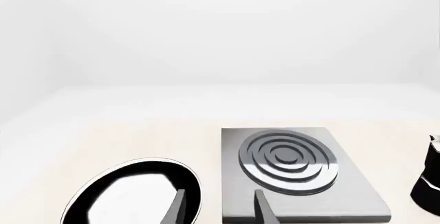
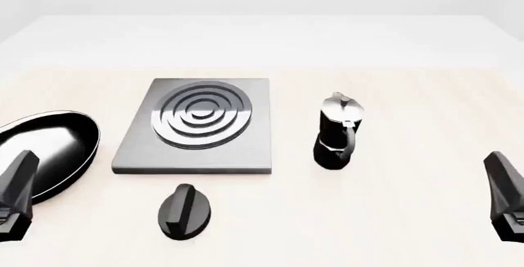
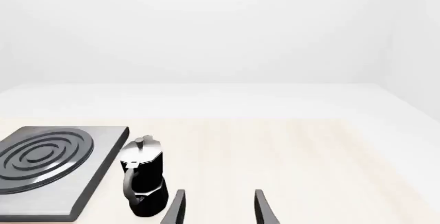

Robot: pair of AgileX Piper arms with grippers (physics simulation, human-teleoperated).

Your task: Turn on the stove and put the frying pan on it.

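Note:
The stove (image 2: 196, 129) is a flat grey square plate with raised burner rings, lying mid-table; it also shows in the left wrist view (image 1: 299, 175) and partly in the right wrist view (image 3: 48, 167). The frying pan (image 2: 45, 150) is glossy black and rests on the table left of the stove, seen again as the pan (image 1: 134, 193); its handle is hidden. My left gripper (image 1: 218, 208) is open and empty near the table's front left, close in front of the pan. My right gripper (image 3: 216, 208) is open and empty at the front right, apart from everything.
A small black round knob (image 2: 184, 210) sits in front of the stove. A black-and-silver moka pot (image 2: 337, 133) stands upright right of the stove, visible too as the pot (image 3: 142, 177) and at the edge (image 1: 429, 177). The pale wooden table (image 2: 409, 205) extends rightward.

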